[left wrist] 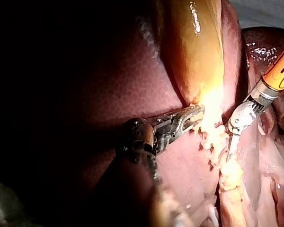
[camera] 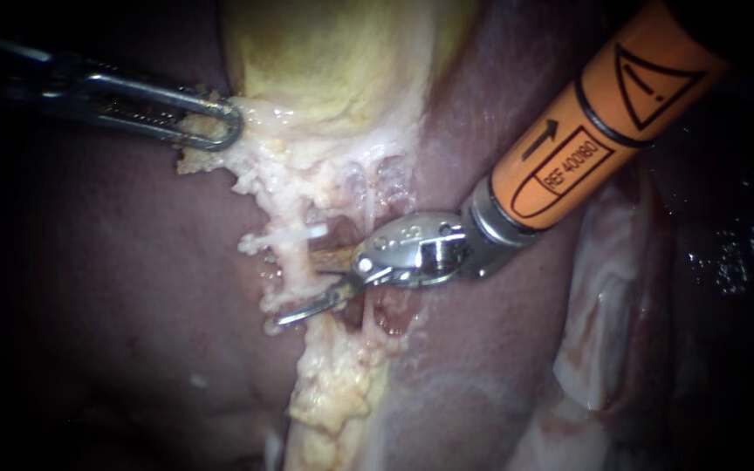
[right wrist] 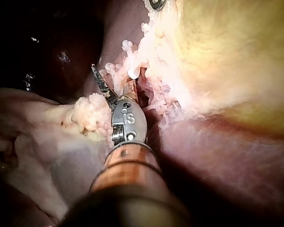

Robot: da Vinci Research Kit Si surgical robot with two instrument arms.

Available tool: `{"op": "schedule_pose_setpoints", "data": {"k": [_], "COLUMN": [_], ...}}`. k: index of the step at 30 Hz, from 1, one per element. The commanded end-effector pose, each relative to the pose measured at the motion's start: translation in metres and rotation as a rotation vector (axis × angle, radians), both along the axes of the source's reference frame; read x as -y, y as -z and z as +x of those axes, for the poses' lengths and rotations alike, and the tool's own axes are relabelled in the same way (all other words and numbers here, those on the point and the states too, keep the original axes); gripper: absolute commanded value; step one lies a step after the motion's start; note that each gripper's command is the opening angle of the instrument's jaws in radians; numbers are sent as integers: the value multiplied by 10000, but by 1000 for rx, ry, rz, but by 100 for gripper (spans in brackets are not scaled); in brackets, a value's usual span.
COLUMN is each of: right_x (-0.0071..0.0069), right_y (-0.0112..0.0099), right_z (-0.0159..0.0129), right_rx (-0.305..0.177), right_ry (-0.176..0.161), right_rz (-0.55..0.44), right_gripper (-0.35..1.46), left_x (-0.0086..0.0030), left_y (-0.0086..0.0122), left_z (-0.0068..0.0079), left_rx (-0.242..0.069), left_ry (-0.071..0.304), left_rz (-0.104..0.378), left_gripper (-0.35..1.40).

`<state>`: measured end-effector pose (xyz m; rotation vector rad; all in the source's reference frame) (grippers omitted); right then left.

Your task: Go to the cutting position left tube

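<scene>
The yellow gallbladder [camera: 333, 61] lies on the dark red liver [camera: 115, 288], with a ragged whitish strip of tissue running down from its neck. My left instrument [camera: 220, 122] is shut on the edge of that whitish tissue beside the neck. My right instrument [camera: 294, 301], on an orange shaft, reaches in with thin blades. They stand slightly open across the left tube [camera: 294, 266], just below a small white clip [camera: 314, 232]. The right wrist view shows one dark blade [right wrist: 100, 80] past the clip [right wrist: 131, 73]. In the left wrist view the left jaws [left wrist: 191, 116] hold the pale fringe.
A second thin strand [camera: 368, 205] runs just right of the left tube, close to my right instrument's metal wrist [camera: 421, 249]. Lumpy yellow fat [camera: 342, 392] continues below the blades. Pale folded tissue [camera: 613, 288] lies under the orange shaft.
</scene>
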<state>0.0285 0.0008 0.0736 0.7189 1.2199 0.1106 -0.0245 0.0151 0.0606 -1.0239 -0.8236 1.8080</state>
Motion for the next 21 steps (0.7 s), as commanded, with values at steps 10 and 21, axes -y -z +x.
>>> {"op": "schedule_pose_setpoints", "data": {"k": [10, 21], "right_x": [-2, 2], "right_y": [1, 14], "right_z": [25, 26], "right_rx": [-36, -15], "right_ry": [-45, -52], "right_rz": [62, 130], "right_gripper": [133, 131], "left_x": [0, 0], "left_y": [-1, -2], "left_z": [-1, -1], "left_rx": [-1, -1], "left_ry": [0, 1], "left_rz": [0, -1], "left_gripper": [-35, -35]}}
